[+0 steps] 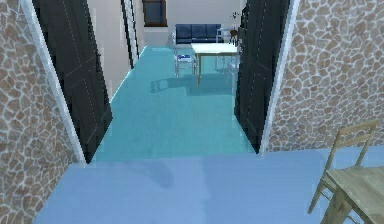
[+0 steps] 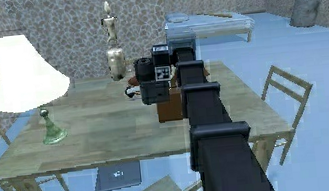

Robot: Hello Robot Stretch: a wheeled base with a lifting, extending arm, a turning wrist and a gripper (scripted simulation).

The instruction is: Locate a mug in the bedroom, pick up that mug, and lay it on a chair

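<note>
The dark arm (image 2: pixel 211 129) rises from the arm side view's bottom edge over a wooden table (image 2: pixel 95 125). At its far end the gripper (image 2: pixel 141 86) hangs over the tabletop's far part, under two white marked squares (image 2: pixel 162 54). A small dark blob (image 2: pixel 130 88) lies at the fingers against the table, too small to name. I cannot tell whether the gripper holds anything. A wooden chair (image 2: pixel 278 93) stands at the table's right end. Another wooden chair (image 1: pixel 352 180) stands at the forward view's bottom right.
A lamp with a white shade (image 2: pixel 22 75) and a tall pale statue (image 2: pixel 113 43) stand on the table, a brown box (image 2: pixel 173 105) beside the arm. A bed (image 2: pixel 201 25) and a bin (image 2: pixel 305 10) lie beyond. Ahead, dark doors (image 1: pixel 75 70) flank a doorway toward a white table (image 1: pixel 215 50) and blue sofa (image 1: pixel 197 33).
</note>
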